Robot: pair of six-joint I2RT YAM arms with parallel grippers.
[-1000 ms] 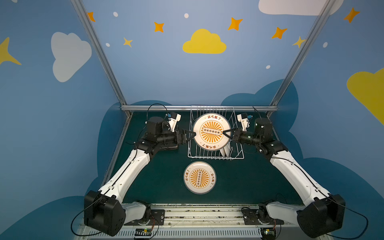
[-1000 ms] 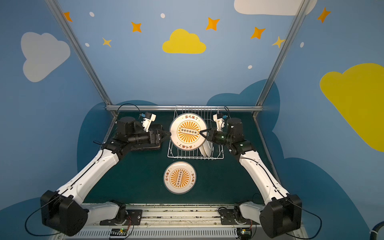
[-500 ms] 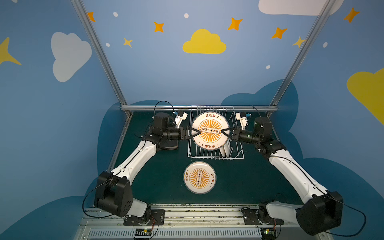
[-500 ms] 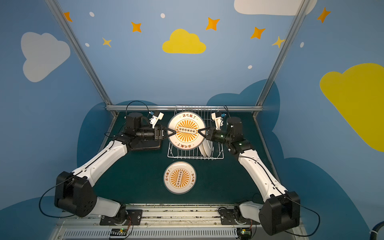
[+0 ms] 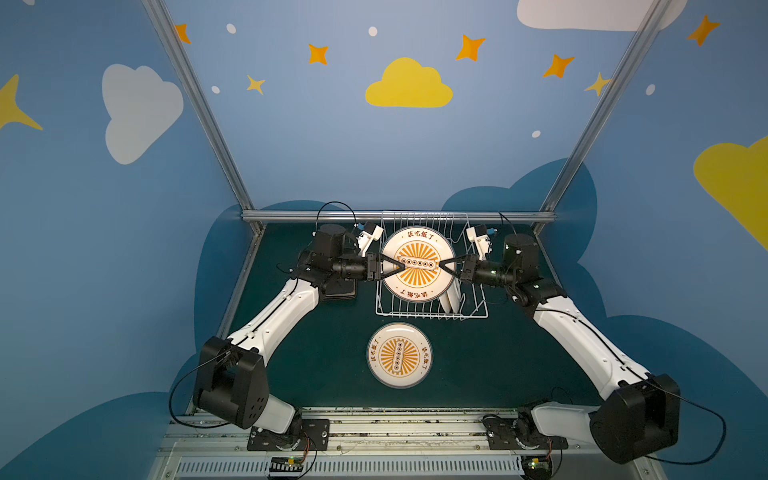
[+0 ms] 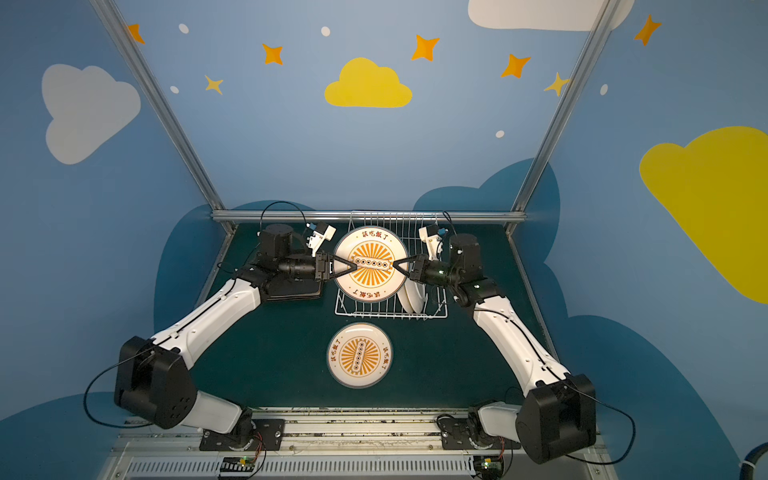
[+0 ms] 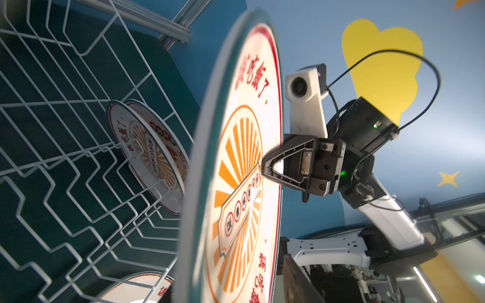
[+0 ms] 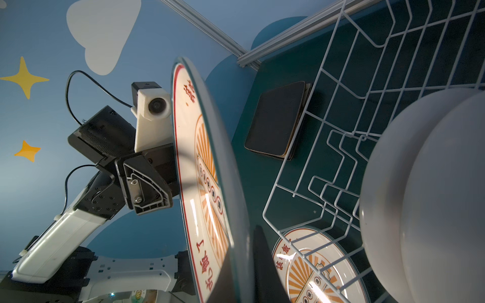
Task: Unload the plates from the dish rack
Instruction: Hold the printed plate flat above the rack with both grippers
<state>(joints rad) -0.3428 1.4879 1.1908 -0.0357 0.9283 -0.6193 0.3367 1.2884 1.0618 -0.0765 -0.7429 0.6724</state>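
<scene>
Top views, both | round plate point(image 5: 417, 264) face-up, raised over dish rack point(image 5: 415, 311), mid-frame | my R tool point(image 5: 441, 265) pinching plate's right-of-frame edge | my L tool point(image 5: 402, 265) astride left-of-frame edge, can't tell if clamped | 2nd round plate point(image 5: 399, 355) flat on desk point(image 5: 498, 353), just below rack

Dark green surface point(image 5: 478, 365) is sitting inside blue walls point(image 5: 311, 158), which are showing a yellow cloud point(image 5: 408, 85), a white cloud point(image 5: 137, 112) and orange stars point(image 5: 469, 46). Aluminium posts point(image 5: 199, 108) are slanting up from a back crossbar point(image 5: 316, 215). A metal rail point(image 5: 407, 432) is running along the front.
</scene>
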